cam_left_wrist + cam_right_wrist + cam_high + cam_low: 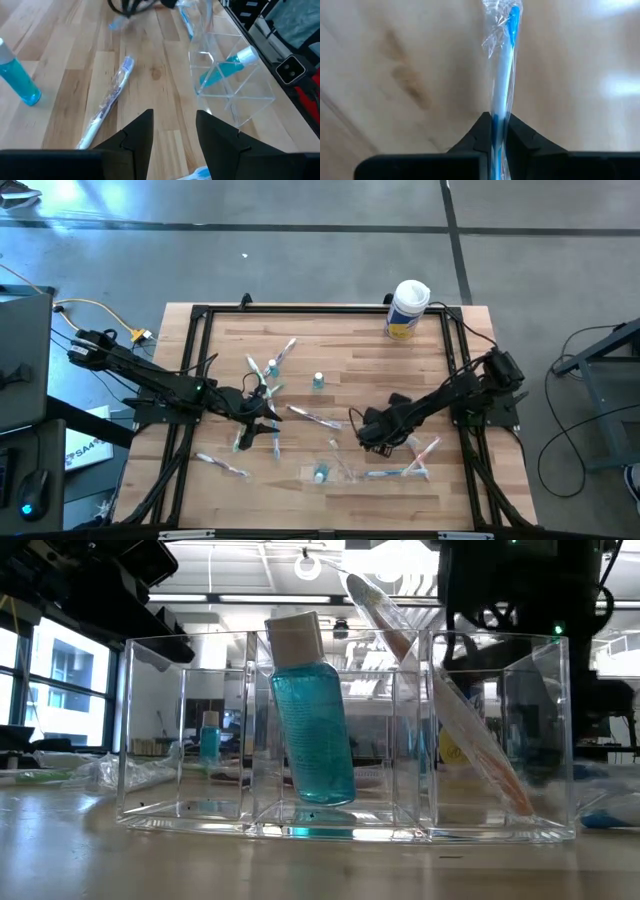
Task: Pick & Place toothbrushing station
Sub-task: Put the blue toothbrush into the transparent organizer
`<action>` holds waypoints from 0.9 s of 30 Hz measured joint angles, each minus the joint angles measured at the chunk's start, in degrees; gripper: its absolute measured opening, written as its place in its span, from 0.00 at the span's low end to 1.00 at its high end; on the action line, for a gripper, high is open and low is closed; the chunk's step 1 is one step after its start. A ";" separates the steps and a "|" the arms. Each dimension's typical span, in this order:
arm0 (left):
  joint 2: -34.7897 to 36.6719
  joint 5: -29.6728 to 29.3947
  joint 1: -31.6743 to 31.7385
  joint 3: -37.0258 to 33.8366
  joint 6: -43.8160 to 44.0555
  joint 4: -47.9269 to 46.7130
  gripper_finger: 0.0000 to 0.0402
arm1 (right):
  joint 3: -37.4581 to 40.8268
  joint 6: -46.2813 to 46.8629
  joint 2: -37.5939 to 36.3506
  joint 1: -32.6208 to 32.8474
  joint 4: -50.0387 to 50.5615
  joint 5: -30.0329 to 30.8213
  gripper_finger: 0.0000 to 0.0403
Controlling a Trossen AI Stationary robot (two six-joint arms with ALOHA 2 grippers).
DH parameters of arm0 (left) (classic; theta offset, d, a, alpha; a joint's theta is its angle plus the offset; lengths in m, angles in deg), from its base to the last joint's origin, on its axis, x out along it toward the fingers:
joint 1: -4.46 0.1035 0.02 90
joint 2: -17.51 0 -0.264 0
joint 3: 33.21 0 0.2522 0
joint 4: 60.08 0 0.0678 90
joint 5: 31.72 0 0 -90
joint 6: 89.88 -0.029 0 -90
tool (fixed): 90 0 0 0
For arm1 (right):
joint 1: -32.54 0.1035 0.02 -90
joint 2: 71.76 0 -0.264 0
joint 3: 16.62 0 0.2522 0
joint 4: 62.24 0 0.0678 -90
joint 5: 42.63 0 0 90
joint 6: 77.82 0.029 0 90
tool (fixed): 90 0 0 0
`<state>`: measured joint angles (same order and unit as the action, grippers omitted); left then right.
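Wooden bench (300, 330), near-right quarter: right gripper (499, 131) clenched on a wrapped blue toothbrush (502, 75). I should lift straight, then tilt it into the clear holder (330, 473) near the front edge. Left gripper (174, 131) waits parted, empty.

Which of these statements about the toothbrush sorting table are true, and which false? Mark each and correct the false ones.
1. The right end effector is shut on a wrapped blue toothbrush. True.
2. The clear holder is empty. False: it holds a teal bottle and a toothbrush.
3. The white canister lies tipped over. False: it stands upright.
4. The left end effector holds nothing. True.
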<state>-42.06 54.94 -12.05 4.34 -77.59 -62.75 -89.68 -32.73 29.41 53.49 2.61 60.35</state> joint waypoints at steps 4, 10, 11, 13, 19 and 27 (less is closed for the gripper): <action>0.00 0.02 -0.02 0.00 -0.01 2.74 0.37 | -3.12 3.82 -3.38 2.74 5.74 4.31 0.05; 0.00 0.93 -0.02 0.21 -0.10 7.98 0.37 | -9.80 0.89 -5.95 8.77 8.44 14.65 0.05; 0.00 1.05 -0.02 0.22 -0.07 9.38 0.37 | -10.96 -1.63 -5.95 10.26 8.51 16.89 0.05; 0.00 1.31 -0.02 0.24 -0.03 12.25 0.37 | -13.52 -9.32 -5.91 13.77 6.24 21.54 0.05; 0.00 5.77 -0.02 0.26 2.46 19.60 0.37 | -18.16 -35.61 -5.95 22.15 -6.40 41.92 0.05; 0.00 17.29 -0.02 0.28 9.26 31.60 0.37 | -18.07 -92.03 -2.87 23.54 -34.46 57.99 0.07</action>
<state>-42.06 72.24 -12.08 4.62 -68.34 -31.15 -107.74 -124.75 26.54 77.02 -31.85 118.34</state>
